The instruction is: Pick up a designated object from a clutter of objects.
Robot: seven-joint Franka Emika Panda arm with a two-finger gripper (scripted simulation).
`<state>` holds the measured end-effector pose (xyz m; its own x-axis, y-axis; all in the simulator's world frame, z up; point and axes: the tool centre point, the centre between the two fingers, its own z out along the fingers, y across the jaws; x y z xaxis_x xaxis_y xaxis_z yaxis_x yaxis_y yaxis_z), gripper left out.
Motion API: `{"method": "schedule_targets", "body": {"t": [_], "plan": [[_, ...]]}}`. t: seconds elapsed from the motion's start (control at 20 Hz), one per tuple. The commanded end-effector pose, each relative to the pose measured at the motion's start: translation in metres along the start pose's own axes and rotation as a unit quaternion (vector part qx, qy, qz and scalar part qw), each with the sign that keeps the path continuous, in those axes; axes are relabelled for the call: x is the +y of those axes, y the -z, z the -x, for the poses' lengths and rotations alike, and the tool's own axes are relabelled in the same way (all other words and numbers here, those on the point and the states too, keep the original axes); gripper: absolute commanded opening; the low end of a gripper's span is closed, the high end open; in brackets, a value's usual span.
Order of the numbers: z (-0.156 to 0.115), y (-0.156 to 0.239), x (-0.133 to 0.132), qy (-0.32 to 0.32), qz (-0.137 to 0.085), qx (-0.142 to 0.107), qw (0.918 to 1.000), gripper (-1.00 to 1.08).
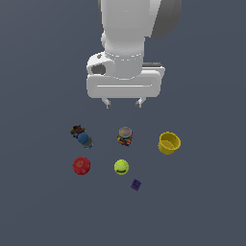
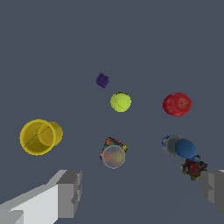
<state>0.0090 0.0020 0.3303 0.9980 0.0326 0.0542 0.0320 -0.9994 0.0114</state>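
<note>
Filling the wrist view: scattered objects

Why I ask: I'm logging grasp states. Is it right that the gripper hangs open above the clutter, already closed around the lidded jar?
Not closed around it. In the exterior view the gripper hangs open above the jar, clear of it; the jar stands untouched among the clutter.

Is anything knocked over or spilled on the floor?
The yellow cup stands upright, mouth up, nothing spilled. The jar with the round lid stands upright. Nothing looks broken. The gripper hangs open above the jar.
</note>
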Motion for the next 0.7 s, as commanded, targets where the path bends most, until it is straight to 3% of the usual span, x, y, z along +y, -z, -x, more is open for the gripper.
{"method": "schedule_targets", "body": {"t": [0.0,0.65], "plan": [[0.000,0.000,0.000,0.000,0.000,0.000,1.0000,1.00],[-0.010,0.010,0.009,-0.026,-0.006,0.018,0.9995,1.00]]}}
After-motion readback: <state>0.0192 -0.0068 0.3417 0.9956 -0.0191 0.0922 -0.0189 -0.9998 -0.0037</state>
